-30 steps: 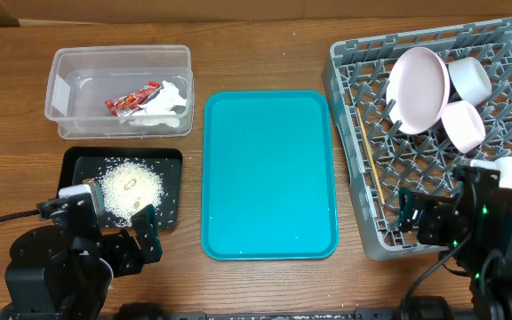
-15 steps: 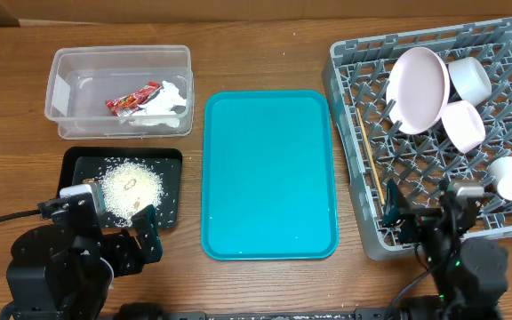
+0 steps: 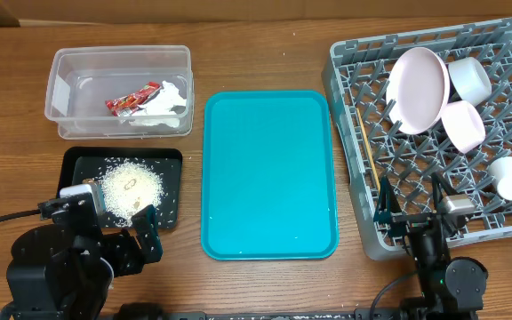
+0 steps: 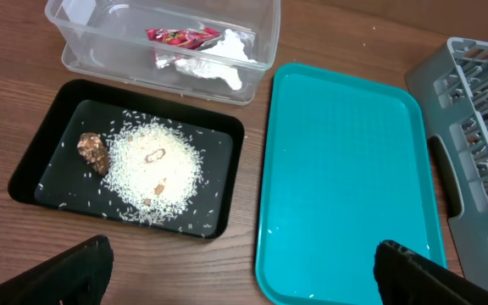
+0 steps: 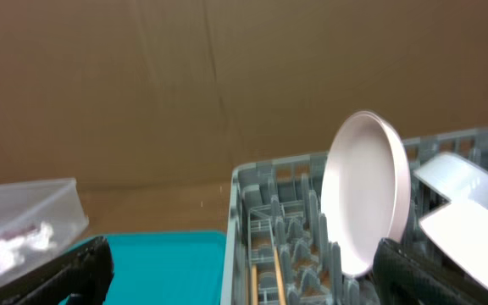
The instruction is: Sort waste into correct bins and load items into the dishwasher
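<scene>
Two bins are sitting on the left of the counter (image 3: 265, 53) in the overhead view. The tub (image 3: 60, 89) at the back is holding the wrapper (image 3: 130, 101) and the napkin (image 3: 165, 108), which are touching each other. The black tray (image 3: 172, 158) in front of it is carrying the rice (image 3: 132, 185). A teal tray (image 3: 269, 169) is lying between the bins and the rack (image 3: 345, 67). In the rack, the plate (image 3: 419, 89) is leaning on edge, with a white bowl (image 3: 469, 78) and a pink bowl (image 3: 463, 124) resting just beside it. A cup (image 3: 509, 176) is lying nearer the front, and the chopsticks (image 3: 369, 153) are lying along the left side. The left jaws are hanging over the black tray's front edge, spread wide and holding nothing. The right jaws are hanging over the rack's front left corner, likewise spread and empty.

In the left wrist view, the scrap (image 4: 93, 151) is lying in the black tray, touching the left edge of the rice heap. The wrapper and napkin are lying in the tub beyond. The jaw tips are showing at the lower corners, far apart, with nothing between them.

In the right wrist view, the plate is standing upright among the rack's pegs, with the chopsticks lying low to its left. The jaws are gaping here too, gripping nothing.
</scene>
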Controlling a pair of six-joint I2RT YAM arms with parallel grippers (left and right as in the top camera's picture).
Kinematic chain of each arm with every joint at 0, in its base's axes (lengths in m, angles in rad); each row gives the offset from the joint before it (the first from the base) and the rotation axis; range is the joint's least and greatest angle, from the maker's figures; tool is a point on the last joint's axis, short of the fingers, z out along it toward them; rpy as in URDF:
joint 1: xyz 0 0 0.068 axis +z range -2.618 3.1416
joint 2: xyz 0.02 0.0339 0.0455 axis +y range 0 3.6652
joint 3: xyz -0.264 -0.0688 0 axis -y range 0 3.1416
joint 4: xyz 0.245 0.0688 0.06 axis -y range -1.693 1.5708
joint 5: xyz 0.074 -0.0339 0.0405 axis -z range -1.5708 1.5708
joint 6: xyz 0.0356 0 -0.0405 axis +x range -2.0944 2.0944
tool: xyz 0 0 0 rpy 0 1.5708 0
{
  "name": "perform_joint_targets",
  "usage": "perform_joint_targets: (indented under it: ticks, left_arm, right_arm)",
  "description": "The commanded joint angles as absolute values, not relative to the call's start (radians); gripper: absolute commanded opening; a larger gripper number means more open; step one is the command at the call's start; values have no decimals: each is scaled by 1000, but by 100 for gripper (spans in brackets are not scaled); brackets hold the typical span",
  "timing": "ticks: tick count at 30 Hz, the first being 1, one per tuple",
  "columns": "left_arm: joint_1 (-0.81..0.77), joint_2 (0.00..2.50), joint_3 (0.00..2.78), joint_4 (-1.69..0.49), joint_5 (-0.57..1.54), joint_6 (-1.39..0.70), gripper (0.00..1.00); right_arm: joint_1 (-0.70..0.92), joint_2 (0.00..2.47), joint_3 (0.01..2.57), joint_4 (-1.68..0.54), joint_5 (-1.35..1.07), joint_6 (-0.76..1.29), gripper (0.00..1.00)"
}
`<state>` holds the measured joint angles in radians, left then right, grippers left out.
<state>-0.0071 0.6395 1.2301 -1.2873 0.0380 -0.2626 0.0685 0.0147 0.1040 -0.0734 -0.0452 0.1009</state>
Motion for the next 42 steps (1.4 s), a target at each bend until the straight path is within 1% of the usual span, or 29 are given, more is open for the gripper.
perform_joint_targets:
  ticks: [1, 3, 5, 8, 9, 11, 42]
  left_arm:
    - [-12, 640, 1227, -1287, 45, -277, 100]
    - [-12, 640, 1227, -1287, 45, -277, 100]
    - [-12, 640, 1227, -1287, 45, -277, 100]
    - [-12, 640, 1227, -1287, 45, -277, 100]
    - [-12, 640, 1227, -1287, 45, -277, 100]
    - [-12, 640, 1227, -1287, 45, -277, 100]
    - [-12, 640, 1227, -1287, 45, -277, 100]
  right_arm:
    - [44, 2, 50, 42, -46, 101, 100]
    - [35, 2, 8, 151, -46, 101, 100]
    - [30, 2, 8, 156, -43, 100, 100]
    - [30, 2, 8, 97, -46, 101, 100]
    - [30, 2, 8, 6, -46, 101, 100]
    - [30, 2, 8, -91, -44, 101, 100]
    - [30, 3, 8, -81, -36, 101, 100]
